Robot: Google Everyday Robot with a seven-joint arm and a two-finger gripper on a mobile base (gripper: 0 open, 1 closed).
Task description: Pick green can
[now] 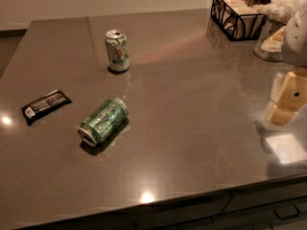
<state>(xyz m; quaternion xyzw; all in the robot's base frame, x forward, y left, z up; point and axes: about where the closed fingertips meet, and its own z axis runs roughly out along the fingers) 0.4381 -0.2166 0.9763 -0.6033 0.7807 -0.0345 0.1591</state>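
The green can (103, 120) lies on its side on the grey counter (192, 128), left of centre, its silver end facing the front left. My gripper (286, 103) is at the right edge of the camera view, well above the counter, far to the right of the green can and holding nothing that I can see. The white arm (297, 32) rises above it.
A pale can with green and orange markings (117, 50) stands upright behind the green can. A black wrapped packet (45, 105) lies at the left. A black wire basket (237, 14) and a glass jar (268, 44) stand at the back right. The counter's front edge has drawers below.
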